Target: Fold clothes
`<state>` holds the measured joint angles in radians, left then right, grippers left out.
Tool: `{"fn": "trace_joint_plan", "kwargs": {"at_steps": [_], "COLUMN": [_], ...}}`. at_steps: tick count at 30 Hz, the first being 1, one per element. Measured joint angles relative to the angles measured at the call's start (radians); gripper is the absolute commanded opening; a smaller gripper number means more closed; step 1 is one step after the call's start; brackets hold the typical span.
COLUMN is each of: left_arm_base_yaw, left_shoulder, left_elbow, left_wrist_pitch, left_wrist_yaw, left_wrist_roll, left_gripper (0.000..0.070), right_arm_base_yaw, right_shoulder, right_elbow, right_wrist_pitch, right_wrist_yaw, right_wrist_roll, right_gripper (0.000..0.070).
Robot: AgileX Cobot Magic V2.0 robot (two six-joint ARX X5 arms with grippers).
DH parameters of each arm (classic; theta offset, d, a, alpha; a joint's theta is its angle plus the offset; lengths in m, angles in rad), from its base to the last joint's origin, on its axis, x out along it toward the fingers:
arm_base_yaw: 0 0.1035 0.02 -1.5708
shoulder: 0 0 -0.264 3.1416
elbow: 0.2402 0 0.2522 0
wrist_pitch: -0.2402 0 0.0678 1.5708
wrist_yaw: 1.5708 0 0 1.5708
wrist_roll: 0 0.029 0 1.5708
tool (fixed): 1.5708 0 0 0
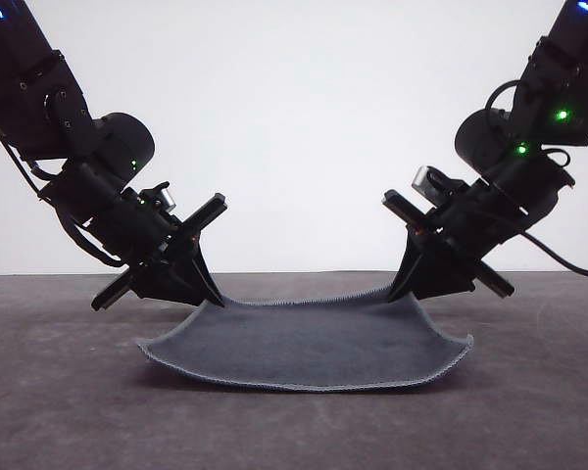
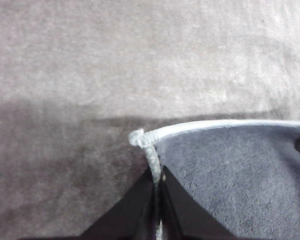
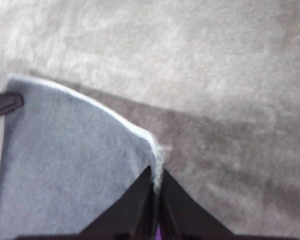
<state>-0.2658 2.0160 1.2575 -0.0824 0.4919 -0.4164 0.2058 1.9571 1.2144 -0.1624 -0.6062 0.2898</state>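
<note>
Fingers pinching: I'm holding my left gripper (image 1: 212, 297) and right gripper (image 1: 400, 292) clamped on the cloth's (image 1: 309, 343) far corners | cloth: lying grey face up at lower centre of the frame, near edge resting on the table (image 1: 69, 411), far edge sagging between both grippers.

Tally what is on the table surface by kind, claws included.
Grey cloth: 1
Claws: 2, left claw and right claw, each shut on a far corner of the cloth
Total: 3
</note>
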Motion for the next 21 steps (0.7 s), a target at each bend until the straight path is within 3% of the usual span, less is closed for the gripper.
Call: {"fn": "trace_joint_plan", "kwargs": {"at_steps": [11, 21], "left_arm_base_yaw": [0.001, -0.015], "left_shoulder": [-0.071, -0.141], "left_elbow": [0.0, -0.02], "left_wrist_pitch": [-0.072, -0.137], "left_wrist_yaw": [-0.03, -0.046], "left_wrist_roll": [0.067, 0.129], "left_gripper": [0.0008, 0.0008], "right_arm_base_yaw": [0.01, 0.048], "right_shoulder": [-0.082, -0.147], "right_elbow": [0.0, -0.01], "right_wrist_pitch": [-0.069, -0.082], "right_wrist_yaw": [0.027, 0.048], "right_wrist_roll": [-0.082, -0.108], "right_gripper": [0.0003, 0.0003]}}
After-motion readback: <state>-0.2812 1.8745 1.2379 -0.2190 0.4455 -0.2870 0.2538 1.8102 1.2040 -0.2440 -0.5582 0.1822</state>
